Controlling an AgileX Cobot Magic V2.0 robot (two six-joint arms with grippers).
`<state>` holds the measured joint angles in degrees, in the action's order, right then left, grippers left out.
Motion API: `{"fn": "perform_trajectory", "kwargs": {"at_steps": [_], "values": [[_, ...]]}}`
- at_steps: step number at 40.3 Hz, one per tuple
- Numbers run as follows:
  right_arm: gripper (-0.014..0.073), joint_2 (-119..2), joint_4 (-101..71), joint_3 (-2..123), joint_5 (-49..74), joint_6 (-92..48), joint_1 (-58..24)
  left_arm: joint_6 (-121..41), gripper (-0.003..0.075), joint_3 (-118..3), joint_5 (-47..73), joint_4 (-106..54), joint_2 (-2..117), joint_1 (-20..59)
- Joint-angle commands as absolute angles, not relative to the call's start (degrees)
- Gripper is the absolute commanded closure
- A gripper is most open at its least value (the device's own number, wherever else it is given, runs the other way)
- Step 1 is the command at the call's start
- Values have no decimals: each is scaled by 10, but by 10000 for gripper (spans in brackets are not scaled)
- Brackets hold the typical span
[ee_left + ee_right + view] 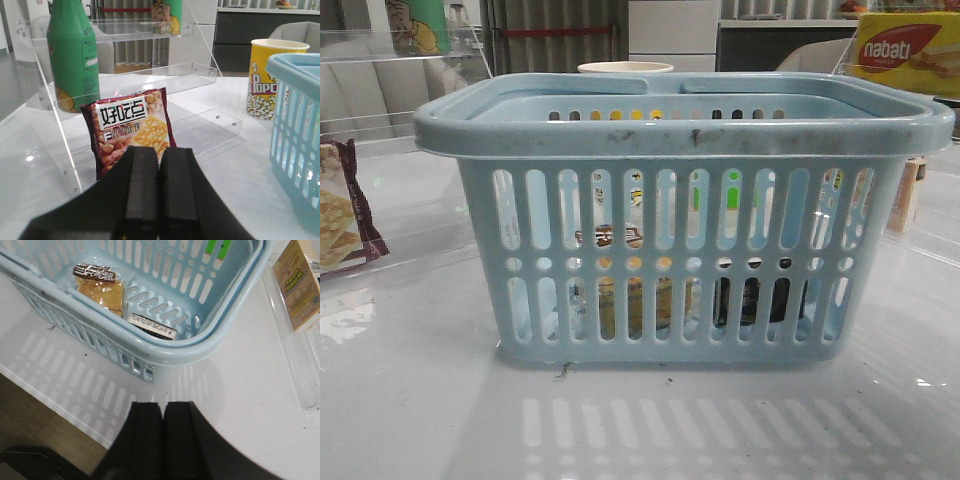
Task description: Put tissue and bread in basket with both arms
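Observation:
The light-blue basket point(680, 130) stands in the middle of the table. It also shows in the right wrist view point(210, 347) and at the edge of the left wrist view point(295, 125). The bread point(100, 287), a clear packet with a dark label band, lies on the basket floor; through the slots it shows in the front view point(630, 300). The black tissue packet point(152, 326) lies beside it inside the basket, dark behind the slots point(760, 300). My left gripper point(159, 155) is shut and empty, facing a cracker packet. My right gripper point(163, 407) is shut and empty, outside the basket's corner.
A maroon-edged cracker packet point(131, 127) leans on a clear acrylic shelf point(150, 75) holding a green bottle point(72, 55). A yellow popcorn cup point(267, 77) stands beside the basket. A small carton point(300, 285) lies right of the basket. The table's front edge point(55, 402) is close.

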<state>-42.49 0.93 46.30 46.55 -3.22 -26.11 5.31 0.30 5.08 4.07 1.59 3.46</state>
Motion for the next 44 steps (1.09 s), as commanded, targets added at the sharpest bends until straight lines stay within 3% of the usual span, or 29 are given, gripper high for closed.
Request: {"fn": "perform_trajectory", "kwargs": {"at_steps": [1, 44], "values": [[526, -422, 15, 479, 432, -37, -262, 61, 629, 1, -17, 43, 16, 31], [526, -422, 15, 479, 435, -37, -262, 13, 629, 5, -14, 47, -14, 31]]}}
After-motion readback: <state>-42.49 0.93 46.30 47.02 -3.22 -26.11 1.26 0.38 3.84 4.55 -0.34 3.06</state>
